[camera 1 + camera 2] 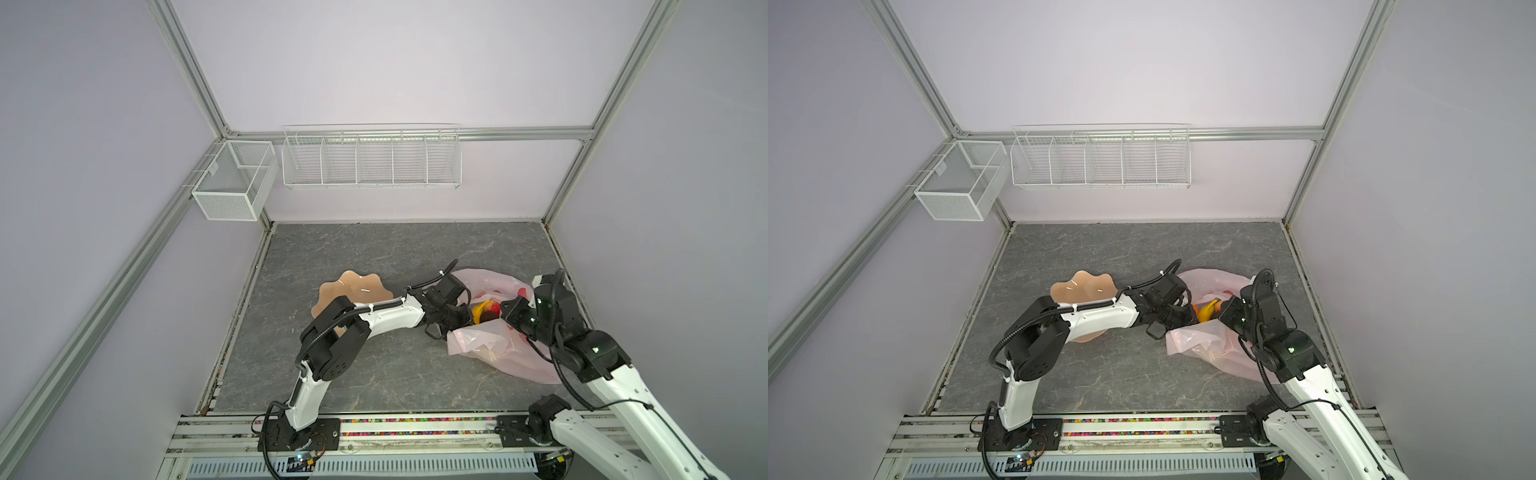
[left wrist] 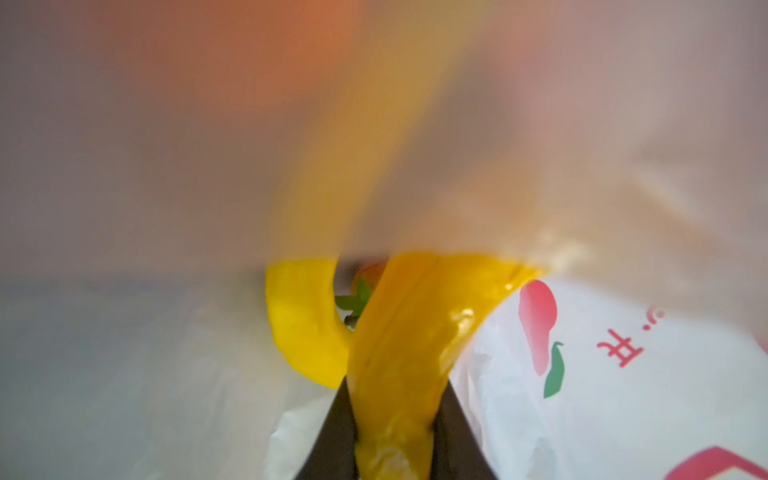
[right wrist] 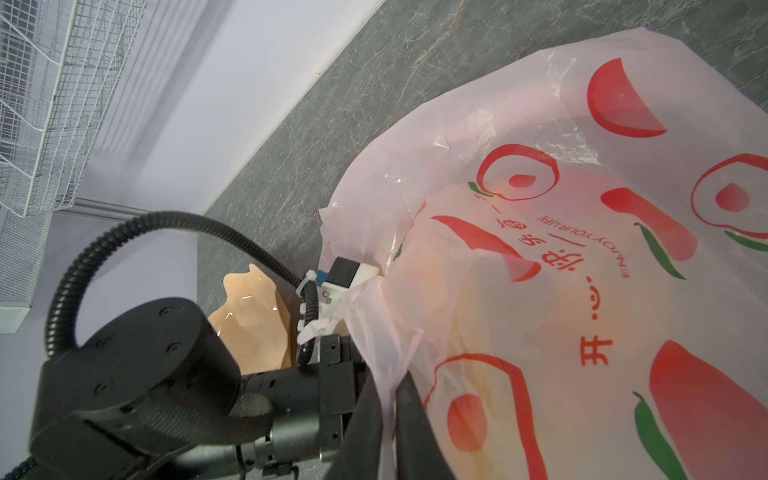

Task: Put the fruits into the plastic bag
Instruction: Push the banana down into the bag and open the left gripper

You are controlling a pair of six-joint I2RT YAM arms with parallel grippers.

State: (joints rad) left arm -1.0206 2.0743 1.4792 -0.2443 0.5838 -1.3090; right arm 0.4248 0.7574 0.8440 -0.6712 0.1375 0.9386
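1. So the plastic bag (image 1: pixel 494 347) was lying crumpled on the grey table (image 1: pixel 374 365), with its mouth gaping toward the left arm's side
2. The right gripper (image 3: pixel 388 401) was pinched together on the bag's rim. From its wrist view you could see the thin pink film caught right between the two dark fingers (image 3: pixel 368 419), with the printed side of the bag spread out just past them
3. The left gripper (image 2: pixel 395 386) was poked into the bag's mouth and clamped on a yellow banana (image 2: pixel 399 349), which stuck out well past the fingertips
4. Deeper inside the bag, a second banana (image 2: pixel 303 324) sat touching the held one, and a strawberry (image 2: pixel 368 272) with its green leaf peeked through the gap behind them. Everything further in was a blurry orange and yellow smear behind the film, so I couldn't tell what that was
5. In a top view, some yellow, a red bit and a dark purple fruit (image 1: pixel 489 318) showed in the bag's mouth, between the two grippers
6. The peach-coloured dish (image 1: pixel 353 286) was outside the bag, off beyond its mouth, partly covered by the left arm (image 1: pixel 386 318)
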